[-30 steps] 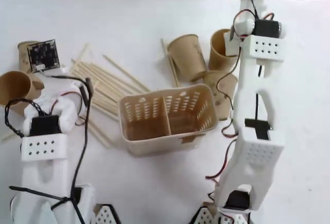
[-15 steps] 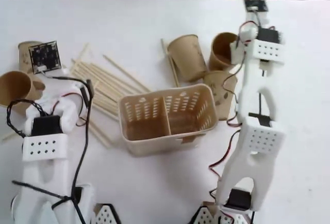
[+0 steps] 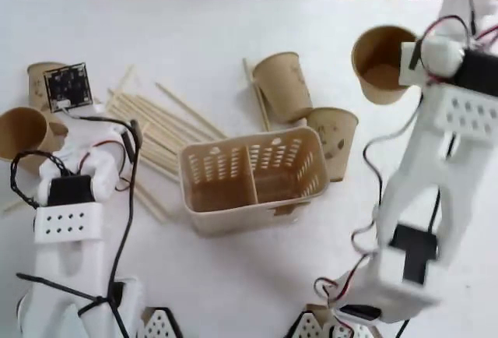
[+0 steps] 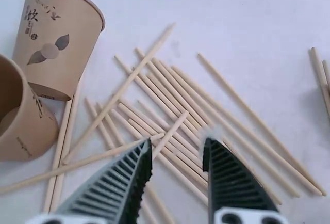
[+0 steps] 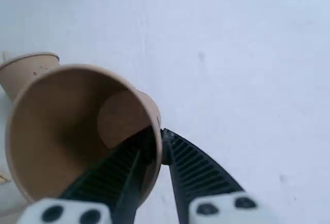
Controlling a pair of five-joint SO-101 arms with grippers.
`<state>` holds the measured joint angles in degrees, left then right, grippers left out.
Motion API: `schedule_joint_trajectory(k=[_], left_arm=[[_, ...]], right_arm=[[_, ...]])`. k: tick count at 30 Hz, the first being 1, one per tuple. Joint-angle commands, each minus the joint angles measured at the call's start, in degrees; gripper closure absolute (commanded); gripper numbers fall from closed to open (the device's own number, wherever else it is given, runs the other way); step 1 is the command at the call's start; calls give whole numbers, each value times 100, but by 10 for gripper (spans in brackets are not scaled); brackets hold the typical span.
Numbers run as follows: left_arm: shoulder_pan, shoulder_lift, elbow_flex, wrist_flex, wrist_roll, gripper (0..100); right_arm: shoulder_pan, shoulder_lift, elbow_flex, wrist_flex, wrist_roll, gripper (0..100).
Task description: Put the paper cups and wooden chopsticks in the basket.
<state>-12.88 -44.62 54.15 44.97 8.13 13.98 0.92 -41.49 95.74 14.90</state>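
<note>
High view: right arm has lifted one paper cup [image 3: 381, 61] away from other cups [image 3: 284, 85] since a second ago. It hangs over surface [image 3: 194, 34], apart from basket [image 3: 241, 215], so transfer is next.
Left wrist view: my left pincer [image 4: 176, 146] released, over chopsticks [image 4: 170, 100].
Right wrist view: my right pincer [image 5: 157, 144] clenched on cup wall.

In the high view the right arm [image 3: 428, 167] is blurred and cut by the picture's edge, and the left arm [image 3: 66, 221] covers part of the wooden chopsticks [image 3: 167, 124]. In the left wrist view a paper cup [image 4: 20, 115] is cut off at the edge. In the right wrist view the gripped paper cup [image 5: 77, 126] hides part of another cup [image 5: 23, 72], itself cut off.
</note>
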Motion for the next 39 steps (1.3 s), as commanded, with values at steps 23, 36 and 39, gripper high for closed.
schedule_joint_trajectory(k=[23, 36, 39], left_arm=[[92, 13, -18, -220, 35, 823], [171, -4, 70, -237, 35, 823], [171, -13, 70, -237, 35, 823]], right_arm=[[-3169, -6220, 4554, 180, 246, 982], [-3178, -5429, 4844, -752, 35, 982], [-3169, -5068, 4853, -725, 18, 982]])
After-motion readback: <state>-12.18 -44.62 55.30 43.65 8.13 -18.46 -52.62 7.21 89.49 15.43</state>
